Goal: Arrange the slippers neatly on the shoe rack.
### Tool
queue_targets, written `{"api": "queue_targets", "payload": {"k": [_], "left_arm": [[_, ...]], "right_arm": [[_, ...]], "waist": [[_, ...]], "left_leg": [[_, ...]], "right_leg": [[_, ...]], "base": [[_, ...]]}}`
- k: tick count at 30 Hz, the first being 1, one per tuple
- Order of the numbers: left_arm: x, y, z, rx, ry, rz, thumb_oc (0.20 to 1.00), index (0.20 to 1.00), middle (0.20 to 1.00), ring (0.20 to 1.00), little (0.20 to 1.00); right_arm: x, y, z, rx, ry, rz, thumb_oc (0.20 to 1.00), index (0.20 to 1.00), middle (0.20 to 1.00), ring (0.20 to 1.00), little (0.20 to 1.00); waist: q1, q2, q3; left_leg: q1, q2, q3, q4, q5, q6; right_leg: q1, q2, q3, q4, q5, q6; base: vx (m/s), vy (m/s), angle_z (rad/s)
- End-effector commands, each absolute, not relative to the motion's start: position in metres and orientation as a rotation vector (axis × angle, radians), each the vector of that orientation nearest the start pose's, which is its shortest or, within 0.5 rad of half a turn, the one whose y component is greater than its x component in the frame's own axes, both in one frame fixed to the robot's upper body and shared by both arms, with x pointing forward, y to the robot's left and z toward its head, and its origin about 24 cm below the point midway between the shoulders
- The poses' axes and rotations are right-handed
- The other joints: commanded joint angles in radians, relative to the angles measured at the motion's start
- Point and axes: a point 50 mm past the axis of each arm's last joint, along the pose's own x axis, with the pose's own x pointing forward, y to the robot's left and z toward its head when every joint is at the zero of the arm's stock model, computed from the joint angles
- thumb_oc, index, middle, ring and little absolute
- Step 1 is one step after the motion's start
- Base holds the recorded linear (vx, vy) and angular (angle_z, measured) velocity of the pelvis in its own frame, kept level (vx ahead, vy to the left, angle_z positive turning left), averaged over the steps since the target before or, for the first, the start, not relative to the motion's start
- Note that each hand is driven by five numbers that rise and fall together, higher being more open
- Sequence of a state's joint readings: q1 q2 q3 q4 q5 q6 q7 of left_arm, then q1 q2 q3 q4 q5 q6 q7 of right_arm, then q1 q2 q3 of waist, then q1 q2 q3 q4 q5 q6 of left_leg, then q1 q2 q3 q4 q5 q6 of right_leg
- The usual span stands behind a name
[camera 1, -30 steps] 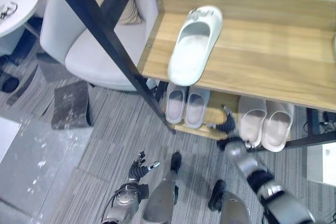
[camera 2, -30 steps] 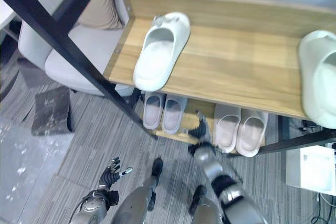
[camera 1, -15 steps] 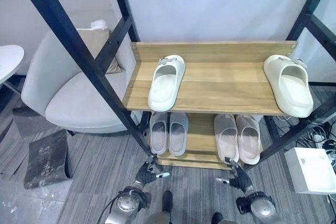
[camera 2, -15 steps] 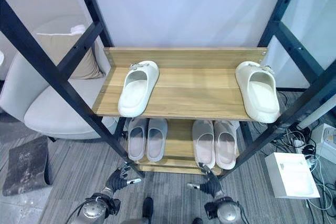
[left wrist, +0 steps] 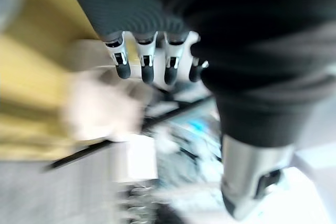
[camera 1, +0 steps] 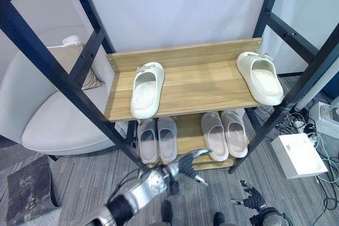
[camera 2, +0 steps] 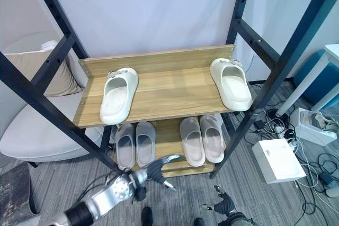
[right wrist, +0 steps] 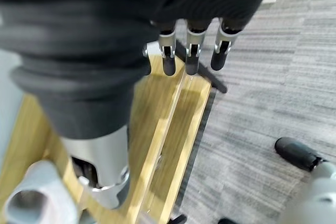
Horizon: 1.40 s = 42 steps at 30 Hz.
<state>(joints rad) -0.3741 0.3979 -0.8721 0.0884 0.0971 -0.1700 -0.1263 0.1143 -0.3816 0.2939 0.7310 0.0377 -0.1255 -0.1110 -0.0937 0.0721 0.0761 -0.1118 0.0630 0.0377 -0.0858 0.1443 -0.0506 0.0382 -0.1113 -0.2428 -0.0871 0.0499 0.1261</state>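
Trouble, I'd guess, lies on the upper wooden shelf (camera 1: 212,86) of the black-framed shoe rack (camera 2: 259,42): its two cream moulded slippers sit well apart, one (camera 1: 146,89) towards the left, one (camera 1: 260,77) at the right end near the edge, so a careless nudge could tip that one off. Below, the lower shelf (camera 1: 188,137) holds one pale grey pair and one pale pink, side by side. Left robot hand (camera 1: 188,165) reaches low near that shelf, fingers straight and empty (right robot hand (camera 1: 253,199) hangs by the floor, fingers relaxed, holding nothing).
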Motion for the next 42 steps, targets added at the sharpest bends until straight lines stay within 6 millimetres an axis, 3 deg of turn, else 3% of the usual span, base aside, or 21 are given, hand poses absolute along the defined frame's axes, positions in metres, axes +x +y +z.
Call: {"api": "queue_targets", "payload": {"k": [1, 3, 4, 6, 7, 10, 11, 12, 13, 15, 16, 17, 18, 20, 22, 23, 27, 30, 35, 42], "left_arm": [[0.239, 0.018, 0.119, 0.509, -0.545, -1.089, 1.0, 1.0, 1.0, 1.0, 1.0], [0.232, 0.018, 0.162, 0.378, -0.68, -1.112, 1.0, 1.0, 1.0, 1.0, 1.0], [0.232, 0.018, 0.162, 0.378, -0.679, -1.112, 1.0, 1.0, 1.0, 1.0, 1.0], [0.226, 0.023, 0.199, 0.245, -0.8, -1.098, 1.0, 1.0, 1.0, 1.0, 1.0], [0.226, 0.023, 0.199, 0.245, -0.8, -1.098, 1.0, 1.0, 1.0, 1.0, 1.0], [0.233, 0.035, 0.23, 0.192, -0.93, -0.938, 1.0, 1.0, 1.0, 1.0, 1.0], [0.233, 0.035, 0.23, 0.192, -0.93, -0.936, 1.0, 1.0, 1.0, 1.0, 1.0], [0.243, 0.045, 0.24, 0.246, -0.986, -0.796, 1.0, 1.0, 1.0, 1.0, 1.0], [0.243, 0.045, 0.24, 0.246, -0.987, -0.796, 1.0, 1.0, 1.0, 1.0, 1.0], [0.258, 0.057, 0.248, 0.347, -1.037, -0.613, 1.0, 1.0, 1.0, 1.0, 1.0], [0.273, 0.07, 0.252, 0.438, -1.042, -0.457, 1.0, 1.0, 1.0, 1.0, 1.0], [0.273, 0.07, 0.252, 0.438, -1.043, -0.457, 1.0, 1.0, 1.0, 1.0, 1.0], [0.291, 0.09, 0.25, 0.581, -1.023, -0.277, 1.0, 1.0, 1.0, 1.0, 1.0], [0.298, 0.1, 0.249, 0.648, -1.006, -0.209, 1.0, 1.0, 1.0, 1.0, 1.0], [0.311, 0.121, 0.247, 0.791, -0.977, -0.072, 1.0, 1.0, 1.0, 1.0, 1.0], [0.318, 0.141, 0.247, 0.911, -0.952, 0.045, 1.0, 1.0, 1.0, 1.0, 1.0], [0.326, 0.16, 0.239, 0.994, -0.883, 0.115, 1.0, 1.0, 1.0, 1.0, 1.0], [0.335, 0.186, 0.231, 1.145, -0.788, 0.203, 1.0, 1.0, 1.0, 1.0, 1.0], [0.341, 0.211, 0.227, 1.333, -0.701, 0.287, 1.0, 1.0, 1.0, 1.0, 1.0], [0.347, 0.224, 0.219, 1.512, -0.622, 0.33, 1.0, 1.0, 1.0, 1.0, 1.0]], "right_arm": [[0.177, -0.231, -0.089, -0.453, 0.572, 0.028, 1.0, 1.0, 1.0, 1.0, 1.0], [0.174, -0.231, -0.089, -0.459, 0.578, 0.044, 1.0, 1.0, 1.0, 1.0, 1.0], [0.174, -0.23, -0.089, -0.459, 0.579, 0.045, 1.0, 1.0, 1.0, 1.0, 1.0], [0.171, -0.226, -0.09, -0.451, 0.585, 0.071, 1.0, 1.0, 1.0, 1.0, 1.0], [0.171, -0.225, -0.09, -0.451, 0.585, 0.071, 1.0, 1.0, 1.0, 1.0, 1.0], [0.169, -0.218, -0.092, -0.43, 0.588, 0.089, 1.0, 1.0, 1.0, 1.0, 1.0], [0.169, -0.218, -0.092, -0.43, 0.588, 0.089, 1.0, 1.0, 1.0, 1.0, 1.0], [0.17, -0.215, -0.091, -0.417, 0.582, 0.09, 1.0, 1.0, 1.0, 1.0, 1.0], [0.17, -0.215, -0.091, -0.417, 0.581, 0.09, 1.0, 1.0, 1.0, 1.0, 1.0], [0.171, -0.212, -0.09, -0.401, 0.571, 0.093, 1.0, 1.0, 1.0, 1.0, 1.0], [0.172, -0.211, -0.089, -0.396, 0.564, 0.093, 1.0, 1.0, 1.0, 1.0, 1.0], [0.173, -0.211, -0.089, -0.396, 0.563, 0.093, 1.0, 1.0, 1.0, 1.0, 1.0], [0.174, -0.211, -0.089, -0.398, 0.558, 0.091, 1.0, 1.0, 1.0, 1.0, 1.0], [0.174, -0.212, -0.088, -0.401, 0.556, 0.091, 1.0, 1.0, 1.0, 1.0, 1.0], [0.177, -0.213, -0.085, -0.413, 0.538, 0.094, 1.0, 1.0, 1.0, 1.0, 1.0], [0.178, -0.218, -0.081, -0.424, 0.522, 0.084, 1.0, 1.0, 1.0, 1.0, 1.0], [0.179, -0.222, -0.078, -0.428, 0.512, 0.073, 1.0, 1.0, 1.0, 1.0, 1.0], [0.177, -0.226, -0.075, -0.437, 0.501, 0.07, 1.0, 1.0, 1.0, 1.0, 1.0], [0.174, -0.227, -0.073, -0.444, 0.499, 0.081, 1.0, 1.0, 1.0, 1.0, 1.0], [0.174, -0.226, -0.071, -0.444, 0.486, 0.087, 1.0, 1.0, 1.0, 1.0, 1.0]], "waist": [[-0.004, -0.041, 0.038], [-0.001, -0.04, 0.032], [-0.002, -0.04, 0.032], [0.005, -0.041, 0.026], [0.004, -0.041, 0.026], [0.013, -0.047, 0.021], [0.013, -0.047, 0.022], [0.018, -0.049, 0.023], [0.018, -0.049, 0.024], [0.021, -0.05, 0.025], [0.022, -0.051, 0.027], [0.022, -0.051, 0.028], [0.024, -0.051, 0.03], [0.025, -0.05, 0.03], [0.024, -0.051, 0.031], [0.024, -0.05, 0.031], [0.019, -0.049, 0.031], [0.015, -0.049, 0.033], [0.006, -0.049, 0.033], [-0.003, -0.051, 0.04]], "left_leg": [[0.119, -0.009, 0.001, -0.001, -0.132, -0.024], [0.121, -0.012, 0.0, -0.001, -0.132, -0.024], [0.122, -0.012, 0.0, -0.001, -0.132, -0.024], [0.125, -0.013, -0.006, -0.001, -0.132, -0.025], [0.125, -0.013, -0.006, -0.001, -0.132, -0.025], [0.127, -0.013, -0.012, 0.0, -0.132, -0.027], [0.127, -0.013, -0.012, 0.0, -0.132, -0.027], [0.129, -0.013, -0.015, 0.001, -0.132, -0.028], [0.129, -0.013, -0.015, 0.001, -0.132, -0.028], [0.13, -0.011, -0.015, 0.001, -0.132, -0.03], [0.131, -0.009, -0.013, 0.001, -0.132, -0.03], [0.132, -0.009, -0.013, 0.001, -0.132, -0.03], [0.132, -0.008, -0.011, 0.0, -0.132, -0.031], [0.133, -0.007, -0.01, 0.0, -0.132, -0.031], [0.134, -0.006, -0.008, -0.001, -0.134, -0.032], [0.135, -0.005, -0.006, -0.001, -0.134, -0.033], [0.137, -0.004, -0.001, -0.001, -0.135, -0.033], [0.137, -0.001, 0.002, -0.001, -0.137, -0.034], [0.135, 0.001, 0.006, -0.001, -0.141, -0.035], [0.132, 0.001, 0.01, -0.001, -0.142, -0.035]], "right_leg": [[-0.023, -0.059, -0.023, 0.0, -0.001, 0.06], [-0.019, -0.062, -0.027, 0.0, 0.0, 0.06], [-0.019, -0.062, -0.027, 0.0, 0.0, 0.06], [-0.011, -0.064, -0.034, 0.0, -0.001, 0.06], [-0.011, -0.064, -0.034, 0.0, -0.001, 0.06], [-0.003, -0.062, -0.039, 0.0, -0.005, 0.058], [-0.003, -0.062, -0.04, 0.0, -0.005, 0.058], [0.001, -0.06, -0.043, 0.0, -0.007, 0.057], [0.001, -0.06, -0.043, 0.0, -0.007, 0.057], [0.004, -0.059, -0.044, 0.0, -0.008, 0.055], [0.005, -0.058, -0.043, 0.0, -0.009, 0.054], [0.005, -0.058, -0.043, 0.0, -0.009, 0.054], [0.003, -0.057, -0.041, 0.0, -0.009, 0.053], [0.002, -0.056, -0.039, 0.0, -0.009, 0.053], [0.001, -0.053, -0.036, 0.0, -0.011, 0.053], [0.0, -0.051, -0.034, 0.0, -0.012, 0.053], [-0.003, -0.049, -0.03, 0.0, -0.012, 0.053], [-0.007, -0.047, -0.024, 0.0, -0.011, 0.055], [-0.012, -0.044, -0.017, 0.0, -0.014, 0.055], [-0.021, -0.04, -0.01, 0.0, -0.015, 0.055]], "base": [[0.0, 0.0, 0.0], [0.01, -0.003, 0.04], [0.01, -0.009, 0.03], [0.0, 0.0, 0.0], [0.0, 0.0, 0.0], [0.0, 0.0, 0.0], [0.01, -0.03, 0.03], [0.0, 0.0, 0.0], [0.0, 0.0, 0.0], [0.01, -0.01, 0.02], [0.01, -0.01, 0.03], [0.0, 0.0, 0.0], [0.0, 0.0, 0.0], [0.01, -0.001, -0.02], [0.0, 0.0, 0.0], [0.0, 0.0, 0.0], [0.02, 0.0, -0.02], [0.03, 0.0, 0.0], [0.02, -0.001, -0.02], [0.0, 0.0, 0.0]]}}
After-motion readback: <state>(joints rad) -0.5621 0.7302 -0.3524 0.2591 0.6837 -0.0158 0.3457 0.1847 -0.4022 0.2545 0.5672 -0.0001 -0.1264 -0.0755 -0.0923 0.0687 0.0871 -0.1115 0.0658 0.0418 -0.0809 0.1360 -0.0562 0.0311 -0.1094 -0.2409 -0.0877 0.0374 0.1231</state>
